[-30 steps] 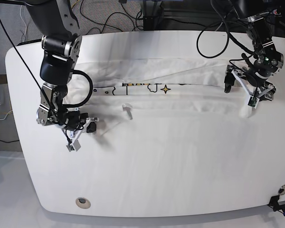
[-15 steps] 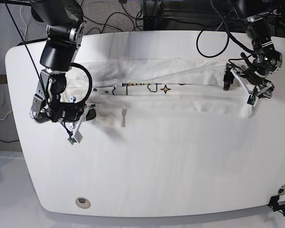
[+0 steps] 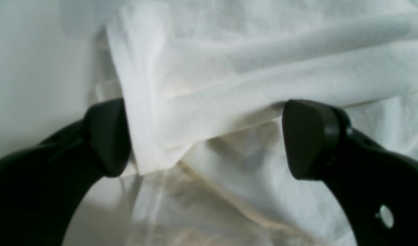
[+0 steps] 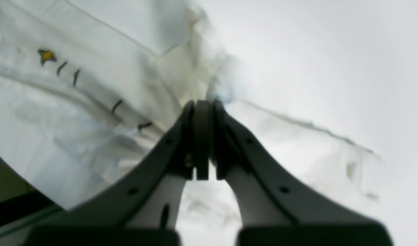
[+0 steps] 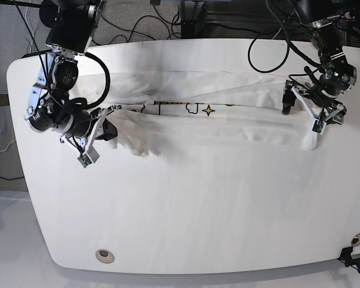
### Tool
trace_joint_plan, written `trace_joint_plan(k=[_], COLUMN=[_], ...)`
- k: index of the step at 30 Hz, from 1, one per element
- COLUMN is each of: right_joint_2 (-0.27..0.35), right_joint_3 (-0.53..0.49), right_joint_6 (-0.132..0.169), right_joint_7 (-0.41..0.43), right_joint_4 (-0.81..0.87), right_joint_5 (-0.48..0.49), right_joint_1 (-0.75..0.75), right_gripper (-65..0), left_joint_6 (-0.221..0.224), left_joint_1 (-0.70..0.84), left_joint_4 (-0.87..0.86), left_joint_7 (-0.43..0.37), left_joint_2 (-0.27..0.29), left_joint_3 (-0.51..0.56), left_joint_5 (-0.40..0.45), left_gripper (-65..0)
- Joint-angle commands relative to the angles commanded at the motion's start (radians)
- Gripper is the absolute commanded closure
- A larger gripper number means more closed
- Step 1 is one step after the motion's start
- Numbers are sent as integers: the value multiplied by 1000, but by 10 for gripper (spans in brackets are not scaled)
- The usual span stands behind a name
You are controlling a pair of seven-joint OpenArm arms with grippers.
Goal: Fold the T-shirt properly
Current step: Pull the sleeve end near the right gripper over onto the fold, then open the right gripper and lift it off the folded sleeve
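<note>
The white T-shirt (image 5: 228, 123) lies as a long, folded band across the far half of the table, with a yellow star (image 5: 209, 111) of its print showing. My right gripper (image 5: 108, 129), on the left of the base view, is shut on the shirt's left end and holds a bunched fold off the table. In the right wrist view the closed fingertips (image 4: 202, 106) pinch the fabric (image 4: 92, 85). My left gripper (image 5: 315, 117) is open at the shirt's right end. In the left wrist view its fingers (image 3: 108, 136) straddle a folded edge of the cloth (image 3: 229, 68).
The white table (image 5: 198, 210) has a rounded front edge and a round hole (image 5: 105, 256) near the front left. Cables (image 5: 168, 24) and dark equipment lie behind the far edge. A black clamp (image 5: 351, 255) sits at the front right corner.
My right gripper has risen and moved toward the far side with the shirt's left end, drawing the front layer back into a bunch. My left gripper has barely moved.
</note>
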Motion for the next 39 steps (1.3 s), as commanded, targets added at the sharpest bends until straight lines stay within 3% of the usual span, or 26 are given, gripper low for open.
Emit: trace_joint_plan(k=[7, 15, 24, 27, 30, 37, 39], right_joint_2=[0, 32, 38, 38, 41, 94, 95], right_joint_3=[2, 5, 5, 5, 0, 2, 2], right_joint_6=[0, 0, 0, 0, 0, 0, 0], right_joint_7=[0, 0, 0, 0, 0, 0, 0], right_joint_4=[161, 166, 166, 166, 166, 166, 166], right_joint_5=[5, 150, 157, 158, 163, 169, 227], right_joint_1=[-149, -290, -347, -348, -348, -339, -324], right_gripper=[0, 0, -5, -204, -329, -319, -304], left_joint_6=[0, 0, 0, 0, 0, 0, 0], left_joint_1=[0, 0, 0, 0, 0, 0, 0], left_joint_4=[0, 0, 0, 0, 0, 0, 0], left_joint_7=[2, 2, 2, 2, 2, 0, 0], left_joint_2=[0, 0, 0, 0, 0, -2, -2], left_joint_3=[0, 0, 0, 0, 0, 0, 0], left_joint_5=[0, 2, 2, 2, 2, 2, 2], left_gripper=[-650, -650, -650, -650, -650, -650, -650])
